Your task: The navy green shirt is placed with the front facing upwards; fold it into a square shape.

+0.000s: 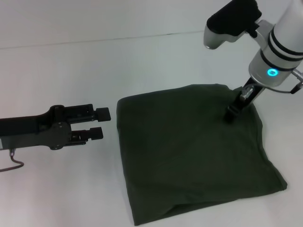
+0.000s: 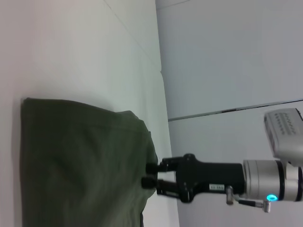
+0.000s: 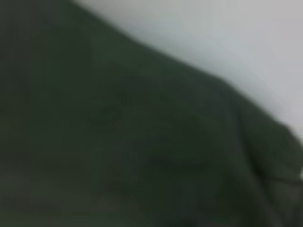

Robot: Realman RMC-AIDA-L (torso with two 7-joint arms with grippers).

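Observation:
The navy green shirt (image 1: pixel 189 156) lies folded into a rough square on the white table, plain green side up, with no print showing. My right gripper (image 1: pixel 231 113) points down onto its far right corner. In the left wrist view the right gripper (image 2: pixel 149 174) has its fingers slightly apart at the edge of the shirt (image 2: pixel 80 161). My left gripper (image 1: pixel 100 123) hovers open over bare table just left of the shirt's far left corner, holding nothing. The right wrist view is filled with dark shirt cloth (image 3: pixel 118 142).
The white table (image 1: pixel 71 61) stretches to the left of the shirt and behind it. A loose cable loop (image 1: pixel 12 165) hangs under the left arm. The shirt's near edge reaches close to the bottom of the head view.

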